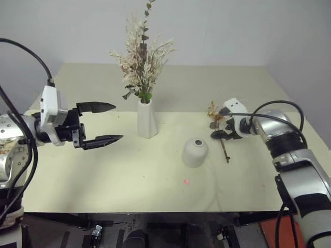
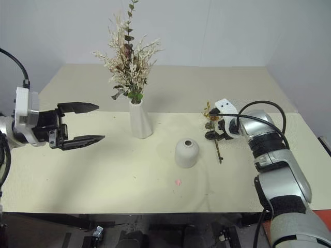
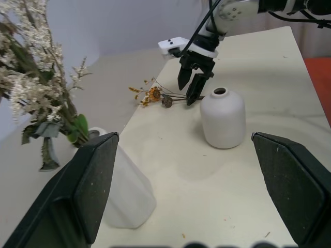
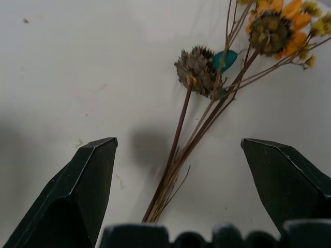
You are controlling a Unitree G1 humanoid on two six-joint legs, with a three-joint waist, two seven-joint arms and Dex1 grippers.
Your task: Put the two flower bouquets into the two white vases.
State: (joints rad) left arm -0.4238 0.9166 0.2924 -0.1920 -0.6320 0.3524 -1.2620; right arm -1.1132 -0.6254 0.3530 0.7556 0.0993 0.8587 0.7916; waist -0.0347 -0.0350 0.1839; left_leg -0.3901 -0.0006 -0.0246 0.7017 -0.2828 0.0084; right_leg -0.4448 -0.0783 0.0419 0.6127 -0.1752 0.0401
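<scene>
Black fingers of the right tool (image 4: 178,191) stand wide apart and empty, poised over the thin stems of the small bunch (image 1: 221,135), which lies flat toward the tabletop's (image 1: 93,175) right edge, just beside the squat vase (image 1: 195,151). Those dry stems look feather-light and brittle, so I would pinch them gently where they gather, below the yellow-orange heads. Off toward the left edge the left tool (image 1: 98,124) hangs open with nothing in it, while the bushy bunch (image 1: 141,59) already stands in the tall vase (image 1: 147,119) mid-tabletop.

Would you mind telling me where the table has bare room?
Free: the near strip in front of the short vase, and the table left of the tall vase. Crowded: beside the small bunch, under the right gripper.
</scene>
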